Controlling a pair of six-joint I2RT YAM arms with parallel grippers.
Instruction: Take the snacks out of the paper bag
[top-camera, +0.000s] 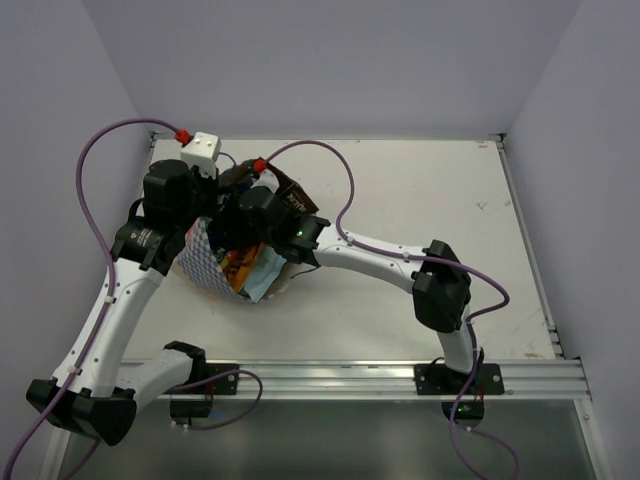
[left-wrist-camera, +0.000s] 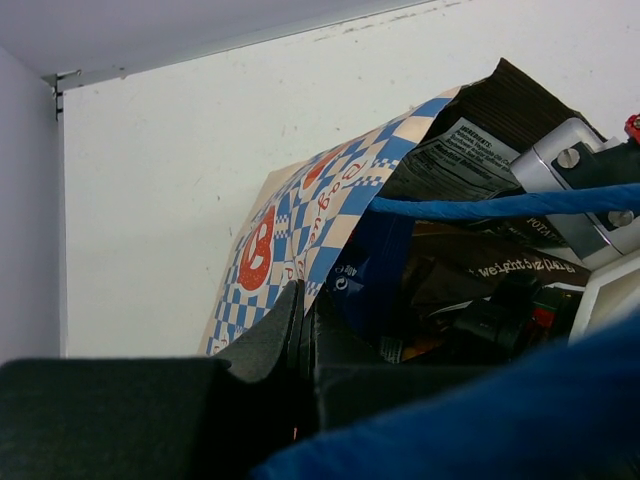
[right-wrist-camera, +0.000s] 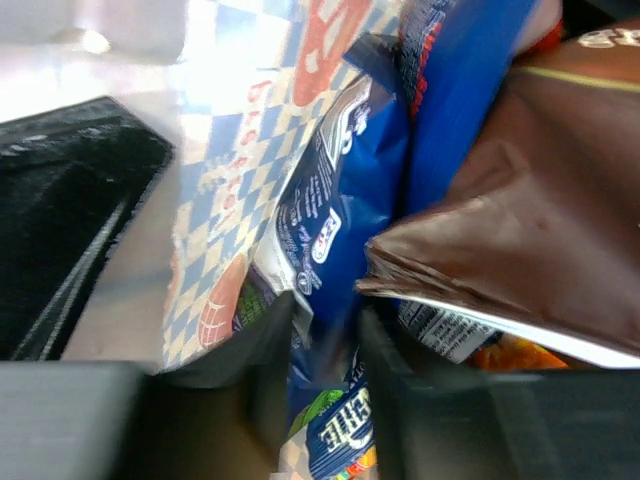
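Observation:
The paper bag (top-camera: 205, 262) stands upright on the table with its mouth facing up, and several snacks fill it. My left gripper (top-camera: 185, 218) is shut on the bag's checkered edge (left-wrist-camera: 300, 210), pinching the paper between its fingers (left-wrist-camera: 270, 335). My right gripper (top-camera: 248, 235) reaches into the bag's mouth. Its fingers (right-wrist-camera: 255, 360) close on either side of a dark blue packet (right-wrist-camera: 350, 190). A dark brown packet (right-wrist-camera: 540, 230) lies just right of it. Another dark brown packet (top-camera: 292, 200) sticks out at the back, and a light blue one (top-camera: 262, 268) at the front.
A blue cord handle (left-wrist-camera: 500, 205) stretches across the bag's mouth. The bag sits at the table's left, near the left wall (top-camera: 60, 150). Purple cables (top-camera: 330, 160) loop above both arms. Bare white table (top-camera: 430, 200) spreads to the right.

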